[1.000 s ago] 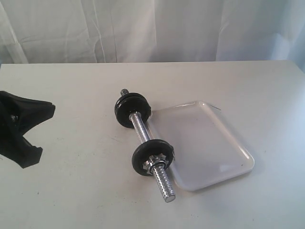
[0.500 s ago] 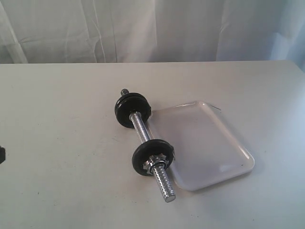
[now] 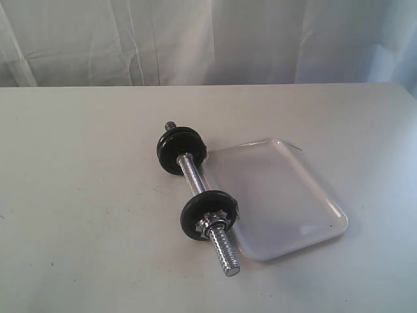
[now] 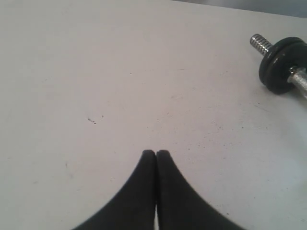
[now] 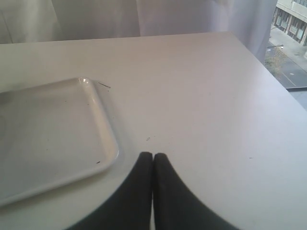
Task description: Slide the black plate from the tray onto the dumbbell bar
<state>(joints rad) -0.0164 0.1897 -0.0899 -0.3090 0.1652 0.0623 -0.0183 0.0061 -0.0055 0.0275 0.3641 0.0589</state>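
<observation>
Inspecting the exterior view, you have the short chrome steel dumbbell bar lying flat on the white table. It runs from 11 o'clock down to 5 o'clock. Every black disc in view sits on that bar.

Findings:
- At the 11 o'clock end, two black discs are pressed face to face, with a stub of thread showing beyond them. The outer one looks to be the small round matte black plate. I cannot confirm this from the pictures.
- At the 5 o'clock end, a single black disc carries a chrome star nut on its outer face. Coarse thread runs on past it.
- The white glossy rectangular plastic tray lies flat at 3 o'clock of the bar. Its long edge is just beside the bar, and the near disc touches or overlaps its rim.

Your left gripper has its black fingers pressed together, gripping nothing, over bare table well apart from the bar's stub end. Your right gripper is likewise closed on nothing, over the table just beside the tray's rim. Neither gripper appears in the exterior view.
</observation>
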